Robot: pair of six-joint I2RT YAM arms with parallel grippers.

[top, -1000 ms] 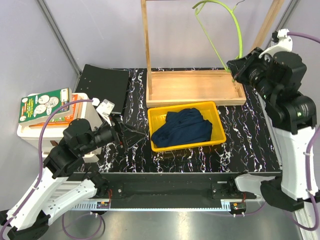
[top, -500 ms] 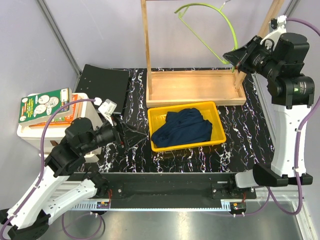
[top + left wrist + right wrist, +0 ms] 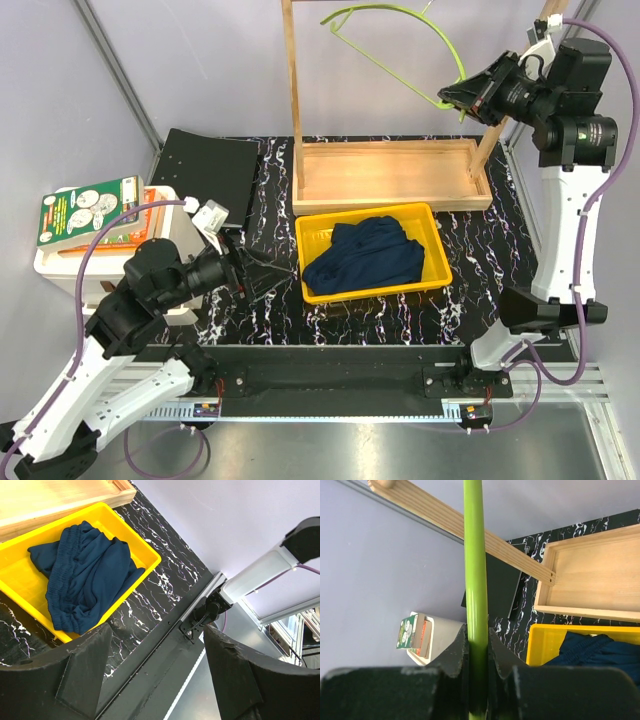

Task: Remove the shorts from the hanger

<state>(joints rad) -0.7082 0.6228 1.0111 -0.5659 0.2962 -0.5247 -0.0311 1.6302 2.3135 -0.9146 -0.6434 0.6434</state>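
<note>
The dark navy shorts lie crumpled in the yellow tray, off the hanger; they also show in the left wrist view and the right wrist view. My right gripper is shut on the lime-green hanger and holds it high by the wooden rack. The hanger's bar runs between the right fingers. My left gripper is open and empty, high over the table left of the tray.
A tall wooden rack frame stands on a wooden base tray behind the yellow tray. A black box lies at back left. A white bin with books stands at far left.
My right arm has swung the hanger back and left, so it now lies flatter near the rack top. The shorts and the left arm have not moved.
</note>
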